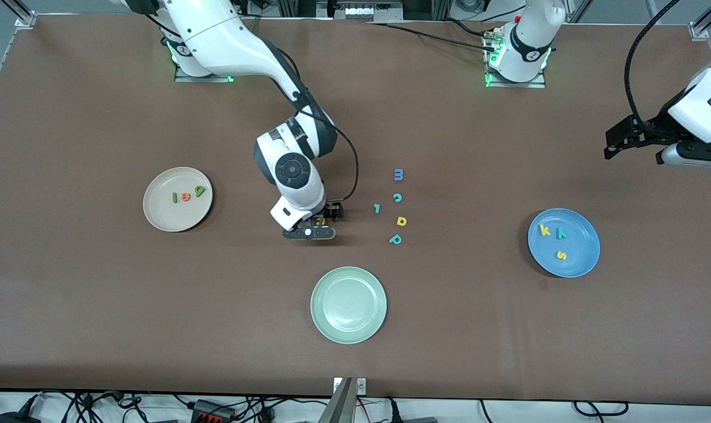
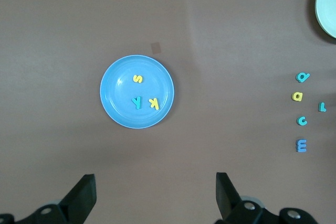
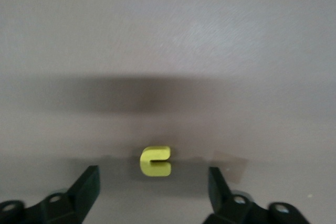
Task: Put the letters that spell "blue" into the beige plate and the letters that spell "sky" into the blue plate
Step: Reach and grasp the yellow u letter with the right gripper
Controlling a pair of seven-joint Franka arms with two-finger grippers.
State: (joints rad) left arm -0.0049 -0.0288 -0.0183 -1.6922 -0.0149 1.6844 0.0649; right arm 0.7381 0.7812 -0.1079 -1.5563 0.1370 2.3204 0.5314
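My right gripper (image 3: pixel 152 182), jaws apart, straddles the yellow u (image 3: pixel 156 161) lying flat on the table (image 1: pixel 449 329) between them; my left gripper (image 2: pixel 155 195) waits open above the blue plate (image 2: pixel 113 103).

Brown table (image 1: pixel 97 305), cables (image 1: pixel 97 405) along its near edge

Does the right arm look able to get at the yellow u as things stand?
Probably yes. The right claw is low over the table with the yellow u lying between its open fingers, apart from both. Nothing else lies beside it; the nearest loose letters sit toward the left arm's end.
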